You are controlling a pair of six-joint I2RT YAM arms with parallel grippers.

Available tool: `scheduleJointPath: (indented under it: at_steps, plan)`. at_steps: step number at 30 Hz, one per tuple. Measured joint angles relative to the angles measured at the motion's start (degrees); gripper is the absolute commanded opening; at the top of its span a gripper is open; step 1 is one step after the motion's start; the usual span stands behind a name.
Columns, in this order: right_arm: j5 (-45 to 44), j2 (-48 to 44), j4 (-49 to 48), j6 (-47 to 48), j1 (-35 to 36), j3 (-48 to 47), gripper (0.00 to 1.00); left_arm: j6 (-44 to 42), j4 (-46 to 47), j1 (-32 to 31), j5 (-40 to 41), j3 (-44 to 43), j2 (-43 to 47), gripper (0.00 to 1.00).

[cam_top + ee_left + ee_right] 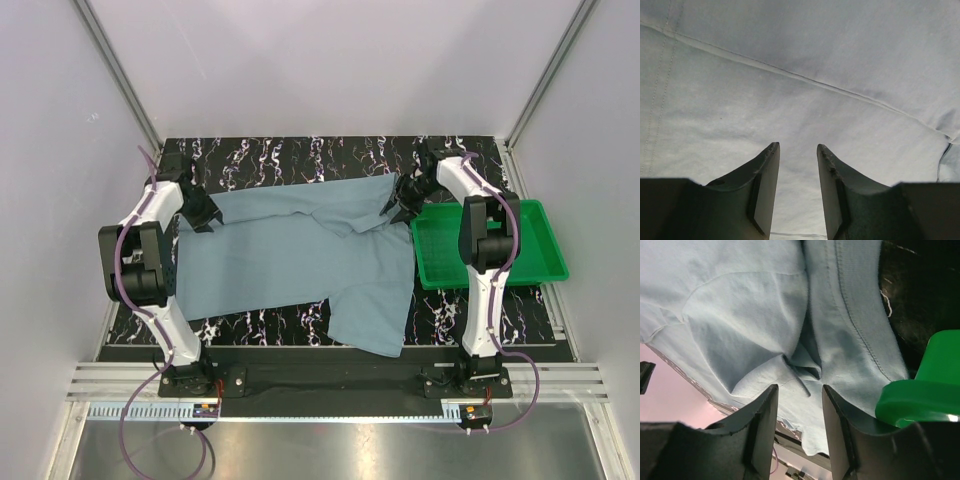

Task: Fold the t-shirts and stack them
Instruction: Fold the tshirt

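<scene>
One dusty blue-grey t-shirt (300, 265) lies partly spread on the black marbled table, with a fold across its upper part and one sleeve pointing to the near edge. My left gripper (203, 213) is over the shirt's left edge. In the left wrist view it (797, 146) is open, with a seam of the shirt (805, 65) just past the fingertips. My right gripper (404, 199) is at the shirt's upper right corner, beside the tray. In the right wrist view it (799, 388) is open, with bunched cloth (765, 315) beyond and between the tips.
A green plastic tray (545, 273) stands at the table's right, touching the shirt's right edge; its rim shows in the right wrist view (920, 392). Grey walls enclose the table on three sides. A metal rail runs along the near edge.
</scene>
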State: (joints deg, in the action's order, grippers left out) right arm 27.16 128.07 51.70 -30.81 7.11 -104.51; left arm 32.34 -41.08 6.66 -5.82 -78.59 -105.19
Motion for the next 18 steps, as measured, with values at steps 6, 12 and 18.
scheduleJointPath:
  at_steps: [6, 12, 18]
  plan:
    - [0.13, 0.35, -0.02, 0.00, 0.02, -0.13, 0.33, -0.31, 0.02, 0.00, -0.07, -1.55, -0.87, 0.41]
    - [1.66, 0.48, -0.09, -0.26, 0.02, -0.72, 0.08, -0.85, -0.07, 0.00, -0.11, -1.92, -1.66, 0.42]
    - [4.26, 0.46, 2.14, -1.20, 0.02, -1.16, 0.00, -1.03, -0.15, 0.00, -0.26, -2.95, -2.23, 0.41]
